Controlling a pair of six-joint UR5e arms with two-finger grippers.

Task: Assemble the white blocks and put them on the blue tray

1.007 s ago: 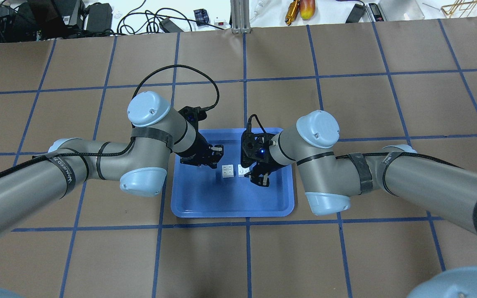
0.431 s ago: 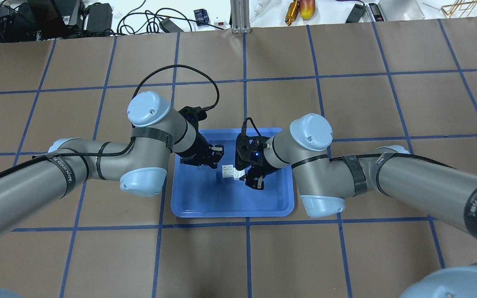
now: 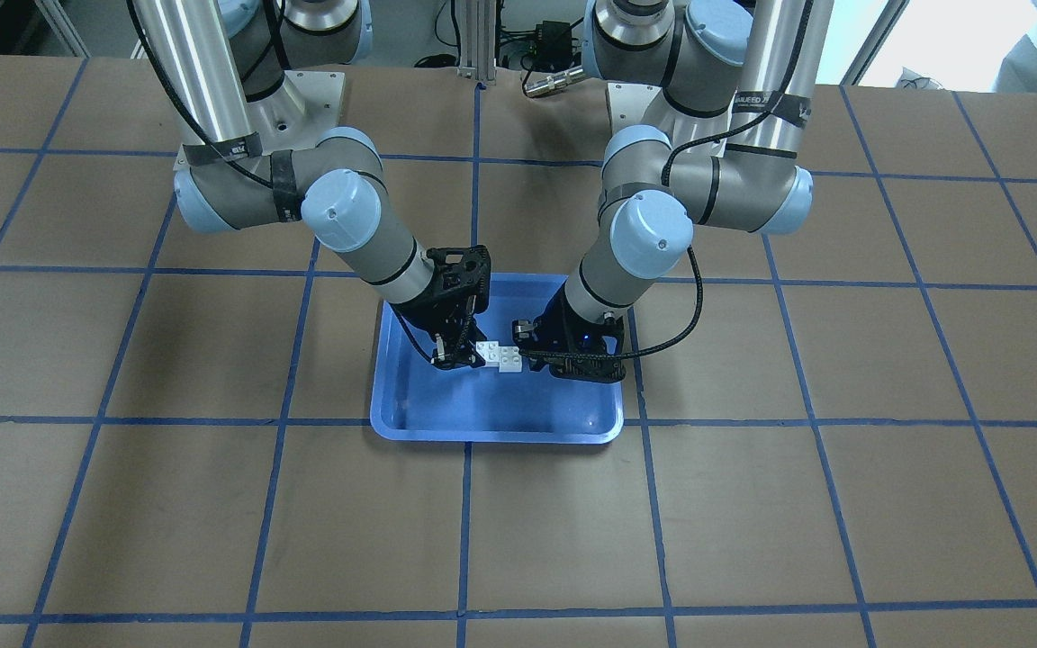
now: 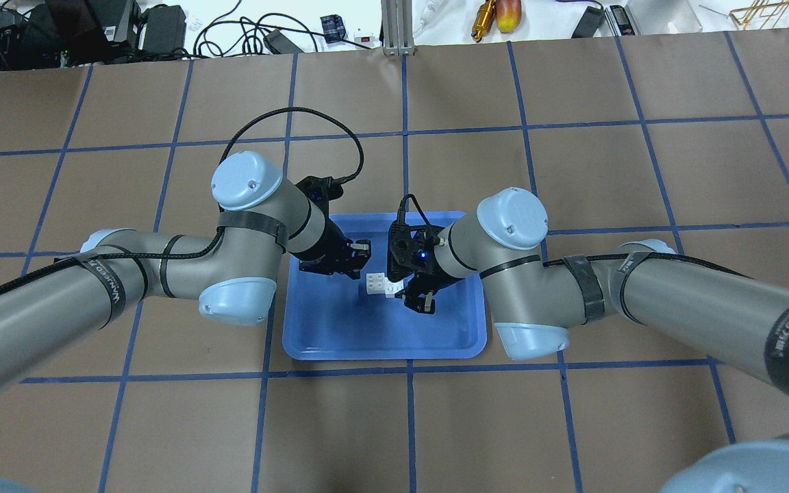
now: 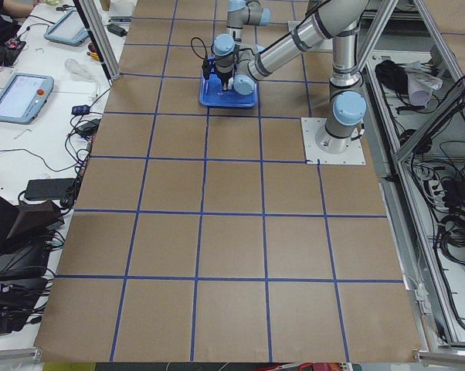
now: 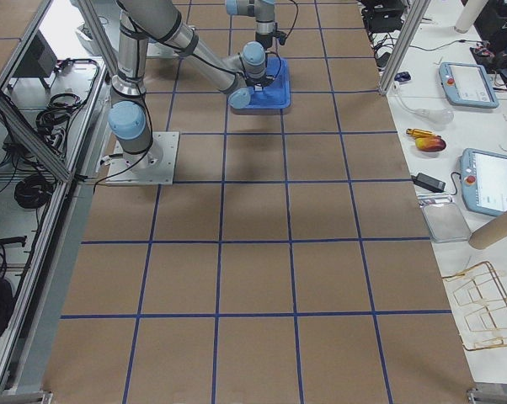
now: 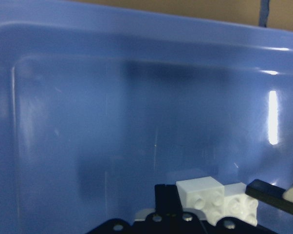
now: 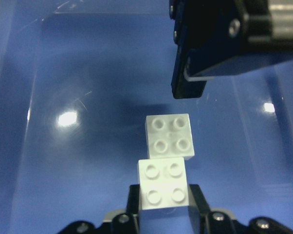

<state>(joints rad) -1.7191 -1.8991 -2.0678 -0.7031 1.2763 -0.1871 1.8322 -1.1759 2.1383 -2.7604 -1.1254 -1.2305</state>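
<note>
In the shallow blue plastic tray (image 4: 340,329), centre of the overhead view, my right pincer (image 4: 401,291), pinching one small white studded brick (image 8: 163,187), has slid left until that brick sits just beside the other white brick (image 8: 168,136) on the tray floor; assembling them remains. My left pincer (image 4: 355,259) is shut

Adjacent white blocks (image 4: 377,281) inside blue tray (image 4: 340,335)

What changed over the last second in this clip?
The right gripper, shut on a white block, moved leftward in the overhead view, bringing it right up to the other white block. The left gripper, that block and the blue tray stayed put.
</note>
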